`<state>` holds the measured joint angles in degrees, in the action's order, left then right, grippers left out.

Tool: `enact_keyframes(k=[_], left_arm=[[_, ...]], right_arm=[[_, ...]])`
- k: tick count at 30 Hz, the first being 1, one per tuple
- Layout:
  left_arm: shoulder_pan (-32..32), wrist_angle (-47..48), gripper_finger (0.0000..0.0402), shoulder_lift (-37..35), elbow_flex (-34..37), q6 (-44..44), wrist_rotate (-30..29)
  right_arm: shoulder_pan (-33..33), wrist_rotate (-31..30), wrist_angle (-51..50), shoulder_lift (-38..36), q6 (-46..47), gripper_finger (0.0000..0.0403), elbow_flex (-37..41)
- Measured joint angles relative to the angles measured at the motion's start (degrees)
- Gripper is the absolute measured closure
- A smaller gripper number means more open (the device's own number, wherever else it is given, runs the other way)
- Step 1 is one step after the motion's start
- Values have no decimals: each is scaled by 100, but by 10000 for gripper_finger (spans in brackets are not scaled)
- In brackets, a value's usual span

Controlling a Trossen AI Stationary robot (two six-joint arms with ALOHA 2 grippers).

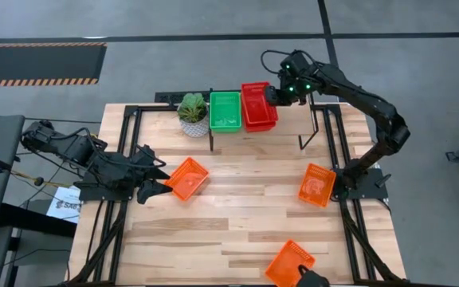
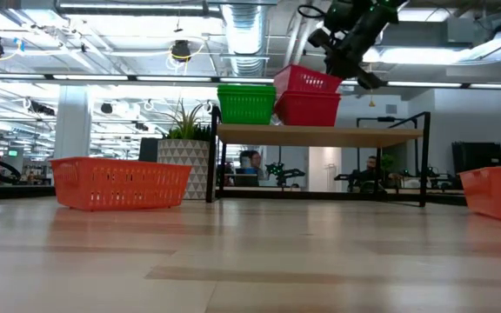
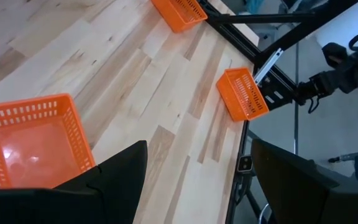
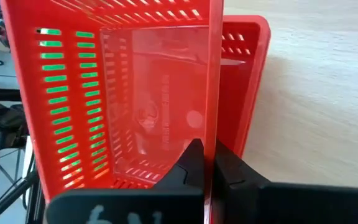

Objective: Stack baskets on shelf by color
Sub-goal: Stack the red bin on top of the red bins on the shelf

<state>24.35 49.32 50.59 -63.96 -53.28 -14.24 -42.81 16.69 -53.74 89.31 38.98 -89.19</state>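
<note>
The shelf [image 1: 317, 119] stands at the table's far edge. On it sit a green basket stack [image 1: 224, 112] and, to its right, a red basket stack [image 1: 259, 112]. My right gripper [image 1: 272, 96] is shut on the top red basket [image 2: 307, 80], which sits tilted over the red one below [image 2: 307, 109]. Three orange baskets rest on the tabletop: left of centre [image 1: 187, 178], right [image 1: 317, 184], near edge [image 1: 290, 263]. My left gripper [image 1: 159, 180] is open and waits level just left of the first orange basket [image 3: 30, 146]. My right gripper pinches the top red basket's right-hand side wall [image 4: 215, 106] between its two fingers, one inside the basket and one outside. The fingers [image 4: 191, 163] come from the table's right, slanting down. The basket is tilted above the lower red basket [image 4: 248, 93]; whether they touch I cannot tell.
A white-potted plant [image 1: 193, 114] stands left of the shelf, beside the green stack. The shelf's right third [image 2: 381, 133] is bare wood. Black frame rails [image 1: 118, 159] run along both table sides. The open tabletop [image 1: 245, 207] lies between the orange baskets.
</note>
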Motion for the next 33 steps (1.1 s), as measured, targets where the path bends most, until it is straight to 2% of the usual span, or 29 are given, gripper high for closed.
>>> enact_keyframes(k=[6, 15, 27, 33], left_arm=[[0, 60, 128, 0, 0, -1, 2], [1, 129, 128, 0, 0, -5, 4], [1, 129, 128, 0, 0, -10, 7], [-1, 127, 128, 0, 0, -12, 9]], right_arm=[[-5, -20, -16, -1, -10, 386, 0], [-2, -20, -48, -1, -5, 350, 0], [-2, -22, -130, -4, -44, 329, 0], [-2, -24, -133, -6, -188, 297, 0]])
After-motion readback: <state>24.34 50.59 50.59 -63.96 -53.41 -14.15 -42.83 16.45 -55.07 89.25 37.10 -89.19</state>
